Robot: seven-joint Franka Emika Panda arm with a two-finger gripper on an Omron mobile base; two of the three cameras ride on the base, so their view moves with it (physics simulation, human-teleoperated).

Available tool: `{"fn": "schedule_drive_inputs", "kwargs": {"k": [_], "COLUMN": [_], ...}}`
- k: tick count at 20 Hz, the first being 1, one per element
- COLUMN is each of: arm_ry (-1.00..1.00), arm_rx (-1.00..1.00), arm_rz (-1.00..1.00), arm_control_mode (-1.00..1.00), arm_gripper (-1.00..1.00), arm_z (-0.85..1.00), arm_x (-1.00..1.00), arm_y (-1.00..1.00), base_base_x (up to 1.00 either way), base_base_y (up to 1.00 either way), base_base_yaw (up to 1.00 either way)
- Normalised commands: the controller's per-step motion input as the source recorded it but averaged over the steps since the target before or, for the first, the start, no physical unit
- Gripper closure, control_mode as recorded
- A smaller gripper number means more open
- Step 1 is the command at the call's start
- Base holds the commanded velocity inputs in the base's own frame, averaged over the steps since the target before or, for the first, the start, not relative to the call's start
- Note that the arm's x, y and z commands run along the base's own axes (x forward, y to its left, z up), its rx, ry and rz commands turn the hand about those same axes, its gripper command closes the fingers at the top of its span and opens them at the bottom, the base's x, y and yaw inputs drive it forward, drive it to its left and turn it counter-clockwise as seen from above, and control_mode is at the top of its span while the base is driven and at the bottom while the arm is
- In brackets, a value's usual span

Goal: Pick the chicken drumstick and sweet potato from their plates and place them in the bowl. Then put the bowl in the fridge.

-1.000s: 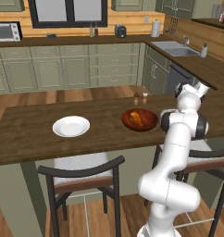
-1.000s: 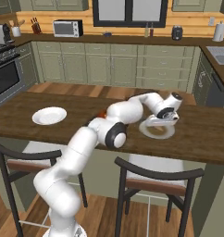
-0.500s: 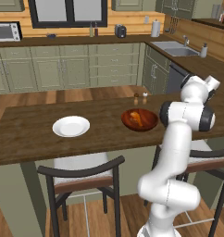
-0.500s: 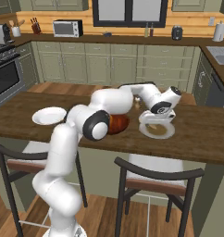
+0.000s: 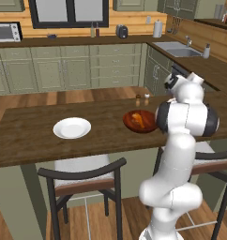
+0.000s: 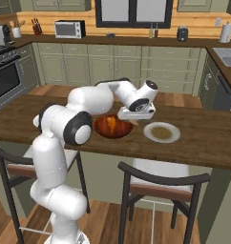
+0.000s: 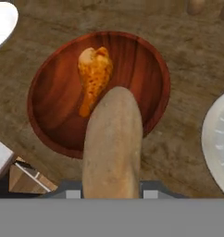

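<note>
The reddish-brown bowl (image 7: 53,102) sits on the wooden island, also seen from the sides (image 5: 128,123) (image 6: 100,129). The orange-brown chicken drumstick (image 7: 95,74) (image 5: 138,120) lies inside it. My gripper (image 7: 112,190) (image 6: 135,116) is shut on the sweet potato (image 7: 113,139), a long tan tuber that hangs over the bowl's near rim and hides the finger tips. One white plate (image 6: 161,132) (image 7: 218,139) lies just right of the bowl. The other white plate (image 5: 72,127) (image 7: 3,18) lies farther off on its left.
Two small shakers (image 5: 142,97) stand on the island behind the bowl. Dark-framed stools (image 5: 82,173) (image 6: 160,176) are tucked under the near edge. Green cabinets and a sink counter (image 5: 181,51) run along the back and right.
The hand has swung left from above the right plate to above the bowl's near rim, carrying the sweet potato. The arm's elbow has folded towards the base.
</note>
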Motion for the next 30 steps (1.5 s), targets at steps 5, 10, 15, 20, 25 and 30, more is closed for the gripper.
{"fn": "schedule_drive_inputs", "kwargs": {"k": [5,10,15,20,25,30], "arm_ry": [0.00,0.00,0.00,0.00,0.00,0.00], "arm_rx": [0.00,0.00,-0.03,-0.01,0.00,0.00], "arm_rz": [-0.04,-0.07,-0.07,-0.06,-0.07,-0.05], "arm_control_mode": [-1.00,-1.00,-1.00,-1.00,-1.00,-1.00], "arm_gripper": [1.00,1.00,1.00,1.00,-1.00,-1.00], "arm_z": [-0.23,-0.48,-0.31,-0.12,-0.08,-0.22], "arm_x": [0.55,0.33,0.51,0.39,0.01,0.00], "arm_y": [0.81,0.30,-0.01,0.00,0.06,-0.12], "base_base_x": [0.00,0.00,0.00,0.00,0.00,0.00], "base_base_y": [0.00,0.00,0.00,0.00,0.00,0.00], "base_base_yaw": [0.00,0.00,0.00,0.00,0.00,0.00]}}
